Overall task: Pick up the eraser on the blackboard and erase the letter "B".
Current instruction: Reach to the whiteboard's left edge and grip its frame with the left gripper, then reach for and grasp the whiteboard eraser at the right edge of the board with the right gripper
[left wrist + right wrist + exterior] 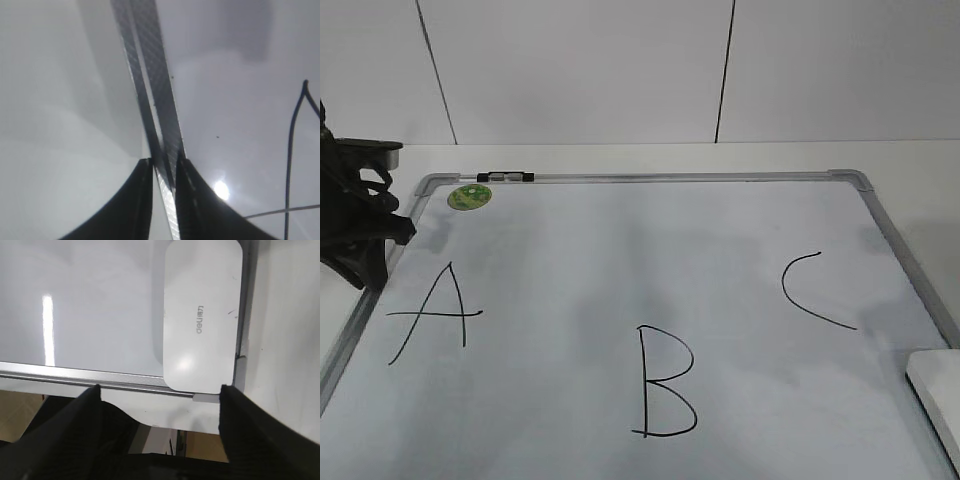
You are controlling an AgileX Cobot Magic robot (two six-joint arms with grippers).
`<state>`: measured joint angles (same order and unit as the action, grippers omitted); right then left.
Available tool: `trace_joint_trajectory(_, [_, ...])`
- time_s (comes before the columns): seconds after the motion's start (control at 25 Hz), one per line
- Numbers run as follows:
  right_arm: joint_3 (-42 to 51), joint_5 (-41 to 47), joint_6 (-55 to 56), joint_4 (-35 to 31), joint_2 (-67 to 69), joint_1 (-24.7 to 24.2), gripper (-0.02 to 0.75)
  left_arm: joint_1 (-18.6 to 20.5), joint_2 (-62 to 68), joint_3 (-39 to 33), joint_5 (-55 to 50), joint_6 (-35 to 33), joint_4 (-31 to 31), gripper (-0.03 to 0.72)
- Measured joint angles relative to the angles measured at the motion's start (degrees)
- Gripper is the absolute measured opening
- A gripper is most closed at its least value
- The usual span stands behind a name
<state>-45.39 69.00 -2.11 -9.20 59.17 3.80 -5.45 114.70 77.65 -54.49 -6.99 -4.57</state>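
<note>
The blackboard is a pale whiteboard with a silver frame, lying flat. The letter "B" is drawn in black at its front middle. The eraser, a flat white block, lies on the board's front right corner, cut off by the view's edge. In the right wrist view the eraser lies by the frame corner, just beyond my right gripper, which is open and empty. My left gripper hovers at the board's left edge. In the left wrist view it is shut and empty above the frame.
A black "A" is drawn at the left and a black "C" at the right. A round green sticker sits at the far left corner. A white wall stands behind the table. The table's front edge lies under the right gripper.
</note>
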Motion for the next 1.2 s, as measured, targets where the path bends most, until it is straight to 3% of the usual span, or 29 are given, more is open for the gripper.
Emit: trace_joint_trajectory(1.2, [0.00, 0.16, -0.12, 0.00, 0.00, 0.00, 0.583, 0.00, 0.00, 0.00, 0.00, 4.13, -0.19, 0.116])
